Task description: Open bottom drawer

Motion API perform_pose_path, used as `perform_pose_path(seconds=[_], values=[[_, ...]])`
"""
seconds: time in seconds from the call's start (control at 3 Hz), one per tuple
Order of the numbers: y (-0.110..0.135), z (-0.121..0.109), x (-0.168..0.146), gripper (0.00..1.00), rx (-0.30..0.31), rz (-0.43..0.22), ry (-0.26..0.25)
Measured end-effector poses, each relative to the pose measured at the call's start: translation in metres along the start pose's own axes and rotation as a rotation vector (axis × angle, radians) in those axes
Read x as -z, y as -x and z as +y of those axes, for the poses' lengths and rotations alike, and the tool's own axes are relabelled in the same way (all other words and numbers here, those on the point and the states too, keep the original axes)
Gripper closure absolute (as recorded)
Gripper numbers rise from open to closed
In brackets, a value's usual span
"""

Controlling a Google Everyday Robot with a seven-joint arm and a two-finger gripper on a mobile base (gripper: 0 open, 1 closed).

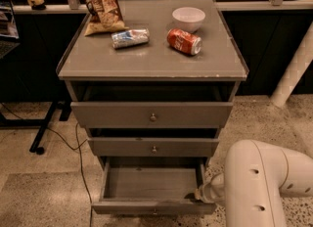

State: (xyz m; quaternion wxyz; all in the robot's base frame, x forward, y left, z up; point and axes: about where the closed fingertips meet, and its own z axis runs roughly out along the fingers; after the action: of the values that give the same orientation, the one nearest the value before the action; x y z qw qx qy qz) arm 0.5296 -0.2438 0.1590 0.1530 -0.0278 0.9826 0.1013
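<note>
A speckled floor [34, 192] carries the grey cabinet [161, 64]. Its bottom drawer [151, 184] stands pulled out, and the gripper [196, 195] is at the drawer's front right corner; its grip cannot be told.

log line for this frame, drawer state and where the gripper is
bottom drawer: pulled out, inside showing | gripper: at its front corner, right side of view

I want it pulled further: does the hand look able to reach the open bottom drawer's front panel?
Probably yes: the hand sits at the right front corner of the grey wooden bottom drawer, nothing between them.
</note>
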Motion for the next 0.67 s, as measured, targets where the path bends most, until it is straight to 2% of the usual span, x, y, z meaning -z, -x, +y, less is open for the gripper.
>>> perform_pose_path(seconds=[0.67], values=[[-0.0074, -0.0005, 0.0042, 1.00, -0.020, 0.007, 0.012]])
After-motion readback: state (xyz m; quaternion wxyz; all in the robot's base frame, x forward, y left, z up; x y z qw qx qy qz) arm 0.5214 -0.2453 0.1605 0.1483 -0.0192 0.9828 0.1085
